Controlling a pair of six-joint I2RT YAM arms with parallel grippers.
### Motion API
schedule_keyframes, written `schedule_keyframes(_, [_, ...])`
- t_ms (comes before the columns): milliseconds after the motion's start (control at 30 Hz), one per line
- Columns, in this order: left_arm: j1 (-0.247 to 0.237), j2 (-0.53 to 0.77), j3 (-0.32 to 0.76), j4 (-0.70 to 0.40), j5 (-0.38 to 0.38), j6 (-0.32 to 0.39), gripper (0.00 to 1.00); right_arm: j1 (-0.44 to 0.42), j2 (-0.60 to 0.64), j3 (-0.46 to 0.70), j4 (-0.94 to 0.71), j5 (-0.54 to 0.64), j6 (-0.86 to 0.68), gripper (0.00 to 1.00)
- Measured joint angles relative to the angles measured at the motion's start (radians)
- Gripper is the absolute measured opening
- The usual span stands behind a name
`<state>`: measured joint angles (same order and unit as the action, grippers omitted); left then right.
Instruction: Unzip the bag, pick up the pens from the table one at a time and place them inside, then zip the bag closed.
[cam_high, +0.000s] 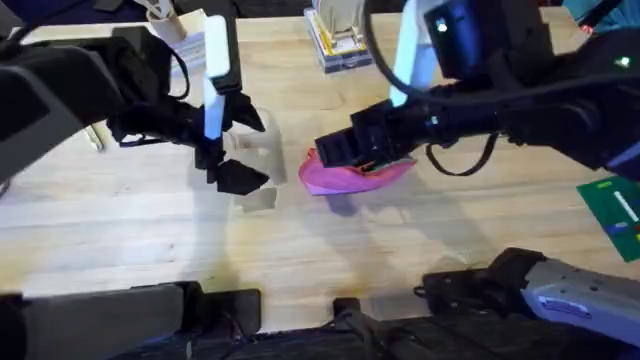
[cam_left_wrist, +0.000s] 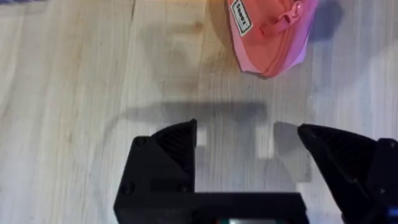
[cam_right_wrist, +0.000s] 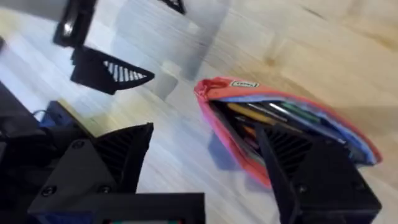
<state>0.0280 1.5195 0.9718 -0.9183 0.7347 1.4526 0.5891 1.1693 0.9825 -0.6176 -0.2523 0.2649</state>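
The bag (cam_high: 355, 175) lies on the table (cam_high: 120, 220) near its middle, and the right gripper (cam_high: 335, 152) is right over it, on the end toward the left gripper. From the right wrist, the bag (cam_right_wrist: 283, 134) gapes open along its top, pens (cam_right_wrist: 261, 112) showing inside as coloured sticks; one black finger (cam_right_wrist: 305, 168) sits in front of the open mouth, the other (cam_right_wrist: 106, 162) well off to the side over bare wood. So the right jaws stand wide apart, gripping nothing. Whether that finger touches the fabric, I can't tell.

The left gripper (cam_high: 235, 150) hangs beside the bag, apart from it, with a strip of table between. From the left wrist its fingers (cam_left_wrist: 168, 155) are spread wide with only wood between them, and the bag (cam_left_wrist: 270, 34) lies just beyond, its pink pull (cam_left_wrist: 283, 18) lying along the zipper.

The table is pale plank wood, shadowed under both arms. Past the bag, at the far edge, sits a small plastic case with things in it; a green card (cam_high: 612, 215) lies well off toward the right arm's side.

The right arm reaches in from its side, forearm stretched level toward the bag. The left arm comes in from the opposite side, its wrist bent downward.
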Motion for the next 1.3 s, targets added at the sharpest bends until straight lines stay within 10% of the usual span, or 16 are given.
schedule_keyframes(867, [0.000, 0.116, 0.000, 0.035, 0.059, 0.011, 0.993, 0.185, 0.342, 0.077, 0.146, 0.152, -0.148, 0.971])
schedule_keyframes(1300, [0.000, 0.117, 0.000, 0.035, 0.059, 0.011, 0.993, 0.185, 0.356, 0.077, 0.147, 0.156, -0.149, 0.245])
